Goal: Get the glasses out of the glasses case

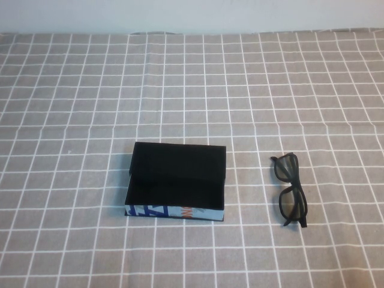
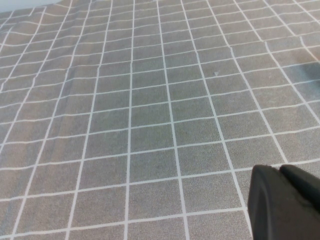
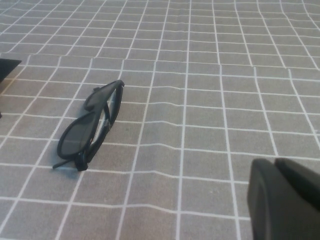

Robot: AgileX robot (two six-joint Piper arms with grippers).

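The glasses case [image 1: 175, 180] lies open in the middle of the table, its black lining bare and its light blue front wall with dark blue and orange marks toward me. The black glasses [image 1: 291, 189] lie folded on the cloth to the right of the case, apart from it. They also show in the right wrist view [image 3: 90, 127], with a black corner of the case [image 3: 7, 66] at the edge. My right gripper [image 3: 275, 161] is shut and empty, hovering short of the glasses. My left gripper [image 2: 280, 167] is shut and empty over bare cloth. Neither arm shows in the high view.
A grey tablecloth with a white grid [image 1: 192, 84] covers the whole table. A pale wall [image 1: 192, 15] runs along the far edge.
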